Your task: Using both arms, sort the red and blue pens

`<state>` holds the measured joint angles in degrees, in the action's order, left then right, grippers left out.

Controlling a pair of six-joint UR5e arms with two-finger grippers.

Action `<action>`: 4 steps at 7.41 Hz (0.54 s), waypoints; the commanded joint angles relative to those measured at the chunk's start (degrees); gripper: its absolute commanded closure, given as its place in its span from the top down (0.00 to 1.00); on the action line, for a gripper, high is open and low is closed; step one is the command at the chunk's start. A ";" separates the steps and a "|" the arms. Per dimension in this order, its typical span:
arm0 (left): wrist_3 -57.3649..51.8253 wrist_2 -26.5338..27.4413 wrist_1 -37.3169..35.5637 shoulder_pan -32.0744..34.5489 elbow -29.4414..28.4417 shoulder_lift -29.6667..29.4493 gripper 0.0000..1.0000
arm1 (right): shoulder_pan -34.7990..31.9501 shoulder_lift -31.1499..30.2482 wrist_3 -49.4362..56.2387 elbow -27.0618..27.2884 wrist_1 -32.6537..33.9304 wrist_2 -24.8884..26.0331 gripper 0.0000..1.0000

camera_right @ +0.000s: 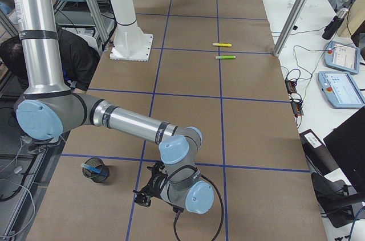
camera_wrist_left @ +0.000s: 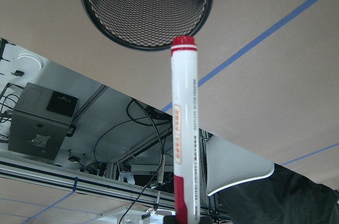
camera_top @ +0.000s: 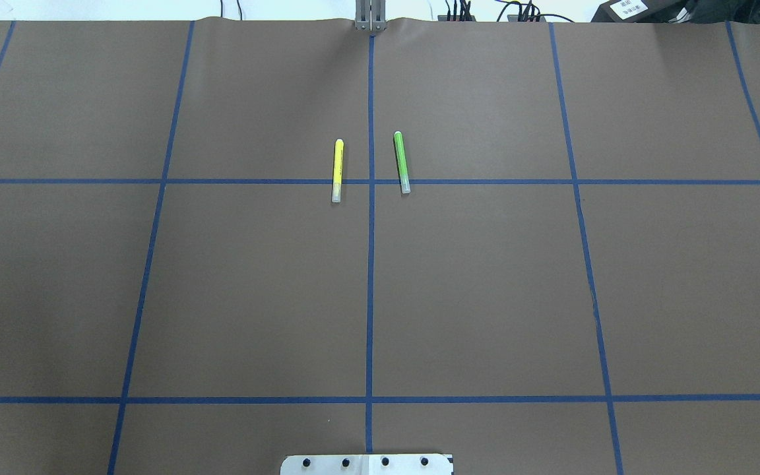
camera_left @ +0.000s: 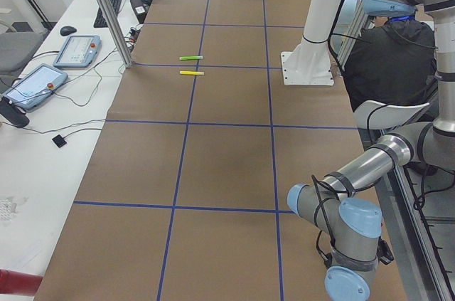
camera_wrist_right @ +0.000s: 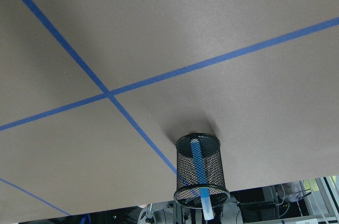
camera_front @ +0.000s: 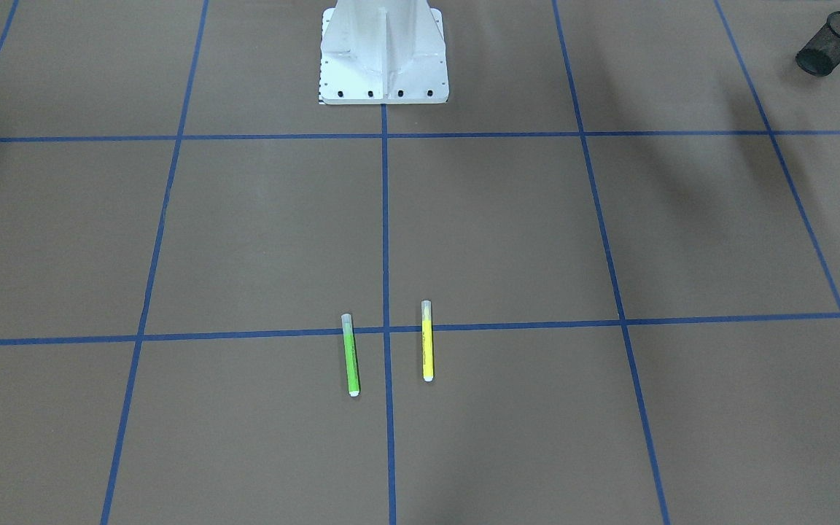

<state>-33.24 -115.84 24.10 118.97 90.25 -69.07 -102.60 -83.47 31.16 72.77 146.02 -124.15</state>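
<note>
The white marker with red cap and red end [camera_wrist_left: 184,128] fills the left wrist view, its tip just short of the rim of a black mesh cup [camera_wrist_left: 145,7]. My left gripper [camera_wrist_left: 179,218] is shut on its lower end, and the fingers barely show. The blue pen [camera_wrist_right: 199,173] stands inside another black mesh cup [camera_wrist_right: 185,171], also seen near the table's end [camera_right: 97,171]. My right gripper [camera_right: 147,194] hangs well above the table beside that cup, a little apart from it. It is open.
A green pen [camera_top: 402,162] and a yellow pen [camera_top: 337,170] lie side by side across a blue tape line at mid-table. The white pedestal base [camera_front: 383,55] stands at the robot's edge. The left-side mesh cup [camera_front: 832,42] sits near the table's corner.
</note>
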 commanded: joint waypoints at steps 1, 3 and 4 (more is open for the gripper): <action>0.10 -0.09 0.59 -0.14 -2.43 -0.19 0.00 | 0.03 1.29 -0.40 0.43 -1.78 -1.53 1.00; 0.28 -0.09 3.31 -0.14 -6.82 -2.11 0.00 | 0.03 1.38 -0.49 0.79 -3.11 -1.71 1.00; 0.28 -0.09 5.49 -0.14 -10.06 -3.17 0.00 | 0.03 1.38 -0.49 0.79 -3.11 -2.14 1.00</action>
<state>-33.00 -115.92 27.31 118.84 83.78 -70.93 -102.57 -82.14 30.69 73.44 143.22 -125.87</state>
